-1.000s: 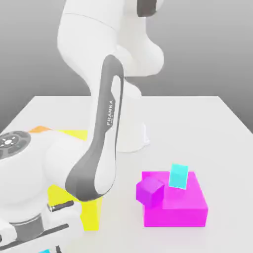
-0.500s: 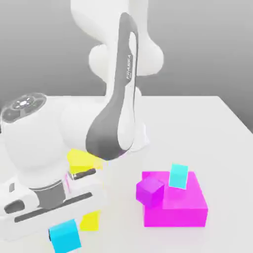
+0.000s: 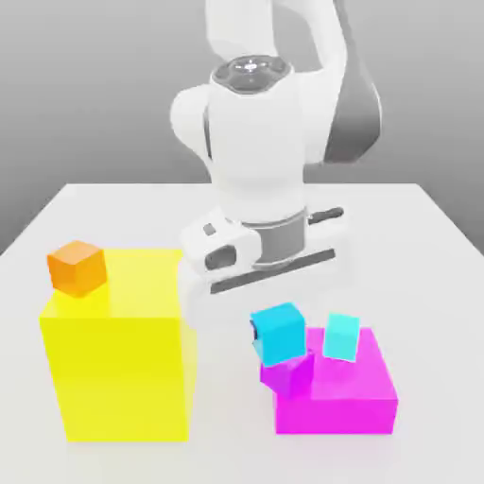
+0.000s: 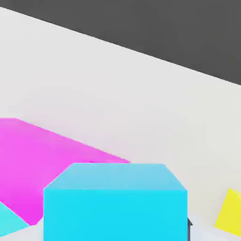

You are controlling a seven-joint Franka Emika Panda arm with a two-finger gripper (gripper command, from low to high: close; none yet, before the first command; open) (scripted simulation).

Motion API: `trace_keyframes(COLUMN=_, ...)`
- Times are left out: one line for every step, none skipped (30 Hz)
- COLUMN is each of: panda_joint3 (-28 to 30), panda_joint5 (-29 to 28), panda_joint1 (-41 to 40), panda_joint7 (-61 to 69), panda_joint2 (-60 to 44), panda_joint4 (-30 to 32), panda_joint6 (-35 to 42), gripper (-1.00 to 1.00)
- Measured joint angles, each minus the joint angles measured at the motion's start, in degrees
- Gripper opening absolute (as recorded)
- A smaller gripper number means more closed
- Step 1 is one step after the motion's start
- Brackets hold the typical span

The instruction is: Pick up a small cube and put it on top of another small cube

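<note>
The gripper (image 3: 274, 333) was clamped shut on the small cyan cube (image 3: 280, 333), held at lower centre of the exterior view. The purple cube (image 3: 291, 371) lay directly beneath, touching or nearly so; judged, only a straight descent and release remained.

Place: we see a simulated test bench.
Signs: a plain white table (image 3: 416, 217), flat grey backdrop, untextured coloured blocks, one white arm (image 3: 260, 113).
</note>
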State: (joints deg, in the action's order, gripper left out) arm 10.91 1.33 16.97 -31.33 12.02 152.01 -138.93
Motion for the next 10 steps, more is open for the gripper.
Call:
trace_keyframes(panda_joint3=-1.54, panda_joint5=-2.05, panda_joint1=-0.45, panda_joint7=-2.88, panda_joint2=2.19, panda_joint4=1.43, panda_joint6=0.23, gripper=-1.00)
trace_keyframes(panda_joint3=-2.33, panda_joint5=-3.11, panda_joint1=-0.66, panda_joint7=-4.41, panda_joint2=2.49, panda_joint4=2.41, panda_joint6=-0.76, gripper=-1.00)
trace_keyframes(panda_joint3=-2.65, panda_joint5=-3.55, panda_joint1=-0.69, panda_joint7=-5.10, panda_joint2=1.61, panda_joint4=3.13, panda_joint6=-2.50, gripper=-1.00)
trace_keyframes(panda_joint3=-2.76, panda_joint5=-3.65, panda_joint1=-0.67, panda_joint7=-5.35, panda_joint2=0.14, panda_joint4=3.71, panda_joint6=-4.63, gripper=-1.00)
trace_keyframes(panda_joint3=-2.76, panda_joint5=-3.56, panda_joint1=-0.59, panda_joint7=-5.37, panda_joint2=-1.63, panda_joint4=4.22, panda_joint6=-6.94, gripper=-1.00)
trace_keyframes(panda_joint3=-2.72, panda_joint5=-3.30, panda_joint1=-0.49, panda_joint7=-5.21, panda_joint2=-3.55, panda_joint4=4.69, panda_joint6=-9.32, gripper=-1.00)
trace_keyframes(panda_joint3=-2.69, panda_joint5=-3.11, panda_joint1=-0.42, panda_joint7=-5.10, panda_joint2=-5.01, panda_joint4=5.03, panda_joint6=-11.13, gripper=1.00)
trace_keyframes(panda_joint3=-2.69, panda_joint5=-3.11, panda_joint1=-0.42, panda_joint7=-5.10, panda_joint2=-5.01, panda_joint4=5.03, panda_joint6=-11.13, gripper=1.00)
trace_keyframes(panda_joint3=-2.69, panda_joint5=-3.11, panda_joint1=-0.42, panda_joint7=-5.10, panda_joint2=-5.01, panda_joint4=5.03, panda_joint6=-11.13, gripper=1.00)
trace_keyframes(panda_joint3=-2.69, panda_joint5=-3.11, panda_joint1=-0.42, panda_joint7=-5.10, panda_joint2=-5.01, panda_joint4=5.03, panda_joint6=-11.13, gripper=1.00)
